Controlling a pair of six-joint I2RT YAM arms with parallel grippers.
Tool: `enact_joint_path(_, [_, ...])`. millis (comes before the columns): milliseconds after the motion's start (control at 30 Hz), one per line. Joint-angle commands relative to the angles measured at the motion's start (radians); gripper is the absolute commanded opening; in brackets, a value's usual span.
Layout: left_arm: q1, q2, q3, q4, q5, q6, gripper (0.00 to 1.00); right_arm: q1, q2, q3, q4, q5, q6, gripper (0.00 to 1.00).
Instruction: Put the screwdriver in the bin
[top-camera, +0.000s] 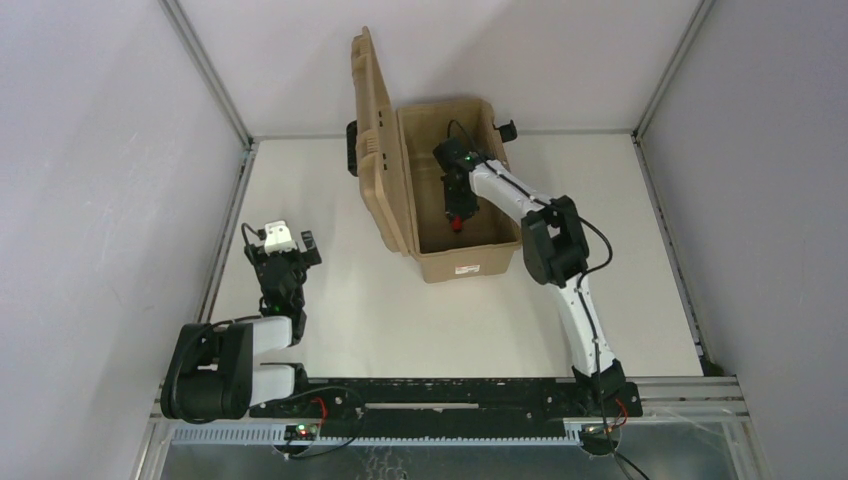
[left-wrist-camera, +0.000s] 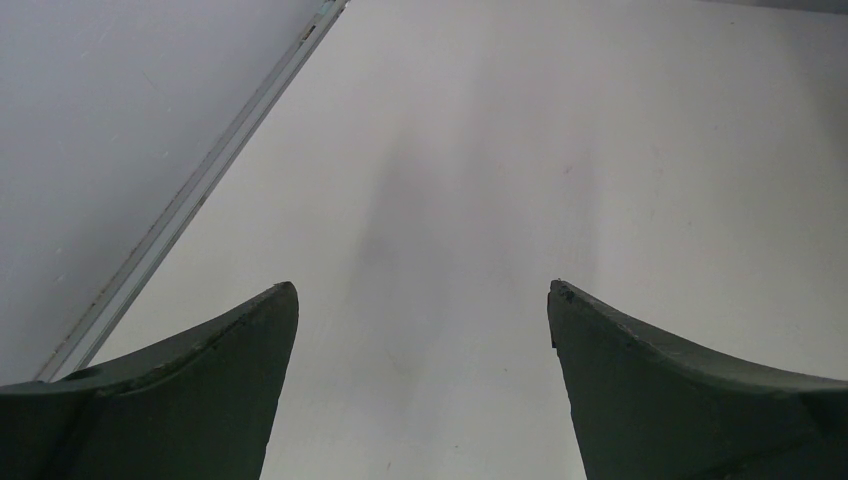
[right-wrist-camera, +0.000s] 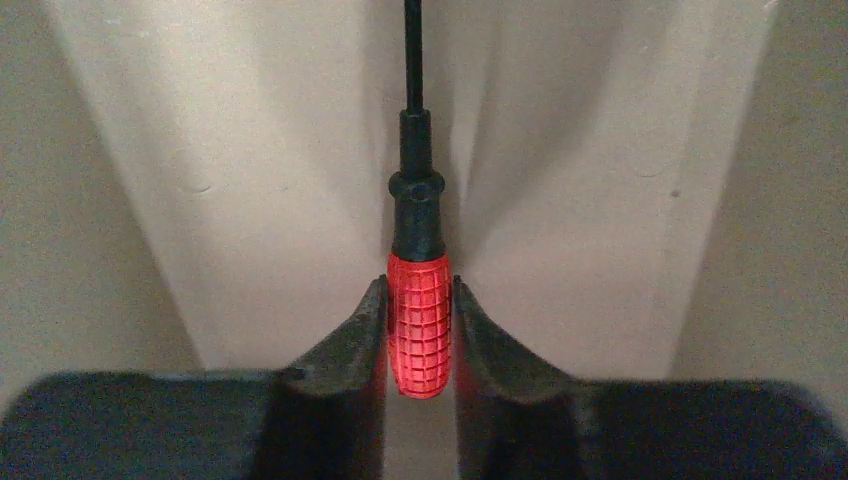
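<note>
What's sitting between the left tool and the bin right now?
Nothing: the top external view shows only bare white table between the left tool and the bin. The left wrist view shows bare table too.

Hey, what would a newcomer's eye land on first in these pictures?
The glowing red handle of the screwdriver stands out in the right wrist view, sitting between the fingers of the right gripper, dark shaft pointing away. From above, the big tan bin stands open at the far side of the table, the right arm reaching inside. The left gripper hangs open over the table.
</note>
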Motion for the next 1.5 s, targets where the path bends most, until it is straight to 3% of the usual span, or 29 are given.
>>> enact_joint_path(0, [0.007,-0.002,0.044,0.052,0.010,-0.001,1.00,0.012,0.032,0.063,0.002,0.016,0.039,0.34])
enact_joint_path(67, [0.007,-0.002,0.044,0.052,0.010,0.000,1.00,0.017,0.028,0.070,0.000,0.014,0.032,0.46])
enact_joint_path(233, [0.007,-0.002,0.044,0.052,0.010,-0.001,1.00,0.029,-0.060,0.151,-0.041,0.016,-0.040,0.65])
enact_joint_path(533, [0.007,-0.003,0.044,0.051,0.010,-0.001,1.00,0.018,-0.346,0.153,-0.058,0.151,-0.181,0.84])
enact_joint_path(633, [0.007,-0.002,0.044,0.052,0.010,-0.001,1.00,-0.034,-0.417,0.108,-0.043,0.121,-0.212,0.88])
enact_joint_path(700, [0.007,-0.002,0.044,0.052,0.010,-0.001,1.00,-0.090,-0.450,0.101,-0.065,0.104,-0.217,0.99])
enact_joint_path(1100, [0.007,-0.002,0.044,0.052,0.010,-0.001,1.00,-0.504,-0.585,-0.045,-0.013,-0.018,-0.328,1.00])
enact_joint_path(1467, [0.007,-0.002,0.044,0.052,0.010,-0.001,1.00,-0.730,-0.664,-0.229,0.115,-0.183,-0.304,1.00])
